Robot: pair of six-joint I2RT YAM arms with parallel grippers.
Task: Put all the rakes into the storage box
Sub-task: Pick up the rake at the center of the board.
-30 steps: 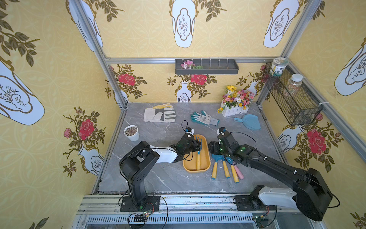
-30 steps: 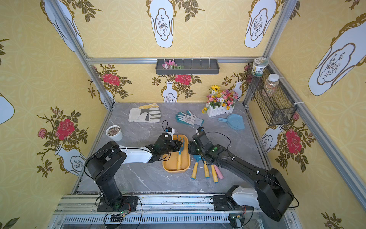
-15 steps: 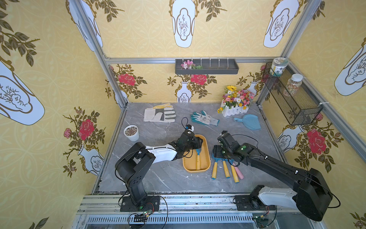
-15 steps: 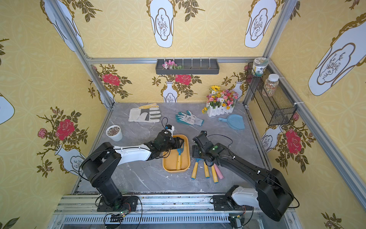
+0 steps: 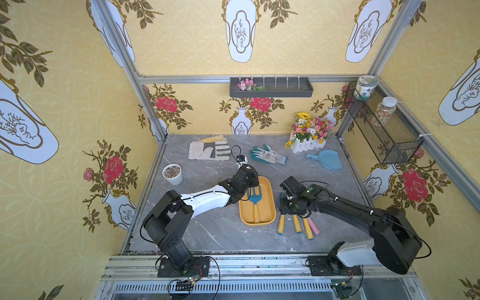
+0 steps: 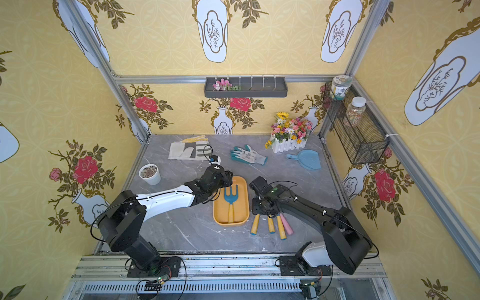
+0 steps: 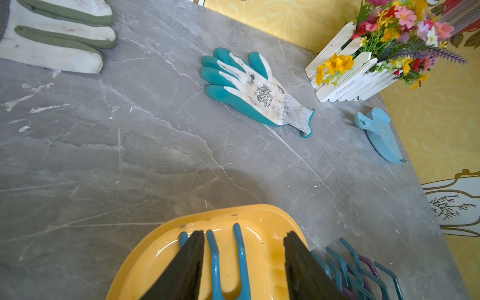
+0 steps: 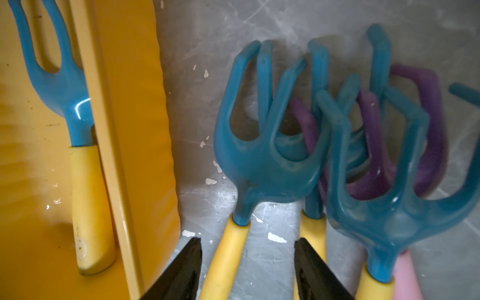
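Checking current state: rake (image 5: pixel 255 201) is lying flat inside the storage box (image 5: pixel 268 207), blue tines toward the back wall, yellow handle toward the robot base. The handle end sits near the box's front rim. The box stands on the table (image 5: pixel 207 233) between the two arms.

Left claw (image 7: pixel 244 233): spread and pinching nothing. It hangs over the tine end of the rake in the box. In the left wrist view, one jaw is on each outer side of the tines, with the middle and one outer tine showing in the gap between them.

Right claw (image 8: pixel 247 240): also spread. It straddles the yellow handle of the nearest loose rake (image 8: pixel 262 161), just beside the box on the table. There's a clear gap on one side of the handle. Can't tell if the other jaw touches it. No grip.

Loose rakes (image 5: pixel 296 223): four in a bunch, heads overlapping, three with yellow handles and one purple rake (image 8: pixel 431 130) with a pink handle.

Farther back on the table, well apart from the box: teal glove (image 7: pixel 249 85), work glove (image 5: pixel 209 150), flower box (image 5: pixel 309 135), blue dustpan (image 5: pixel 328 159), white pot (image 5: pixel 172 174).
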